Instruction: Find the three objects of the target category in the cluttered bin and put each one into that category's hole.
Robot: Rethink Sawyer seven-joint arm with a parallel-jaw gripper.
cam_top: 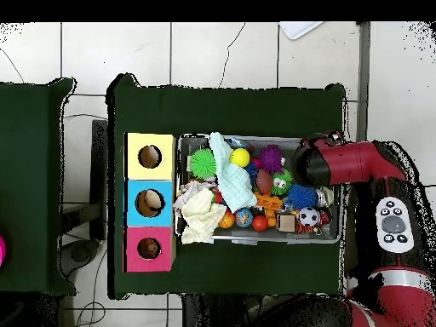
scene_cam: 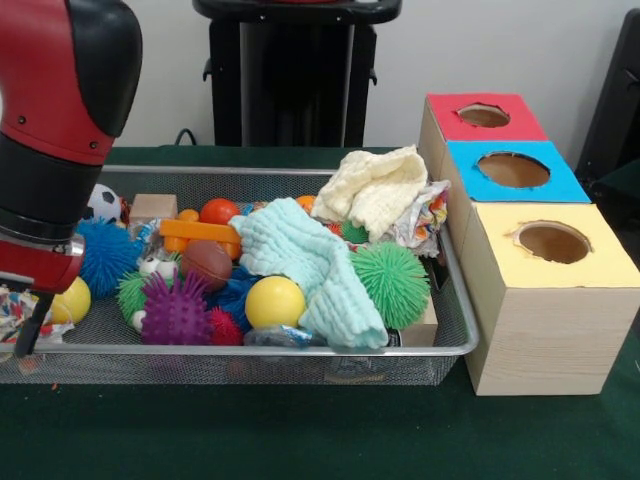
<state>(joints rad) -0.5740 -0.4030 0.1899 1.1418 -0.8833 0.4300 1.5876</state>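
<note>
The wire mesh bin (scene_cam: 420, 351) lies across the green table, full of toys and cloths; it also shows in the overhead view (cam_top: 255, 242). The red-ringed hole (scene_cam: 484, 115) tops the farthest of three wooden boxes right of the bin; in the overhead view the hole (cam_top: 150, 248) lies at the bin's left. My gripper (scene_cam: 25, 350) hangs at the bin's left front corner, beside a small yellow ball (scene_cam: 70, 300). The arm (cam_top: 341, 163) hides it from above. I cannot tell whether it holds anything.
In the bin: mint cloth (scene_cam: 300, 255), cream cloth (scene_cam: 375, 190), green spiky ball (scene_cam: 392, 282), yellow ball (scene_cam: 275, 300), purple spiky ball (scene_cam: 175, 312), brown football (scene_cam: 207, 263), blue spiky ball (scene_cam: 105, 255). Blue-ringed hole (scene_cam: 513, 169) and yellow-ringed hole (scene_cam: 553, 241) lie nearer.
</note>
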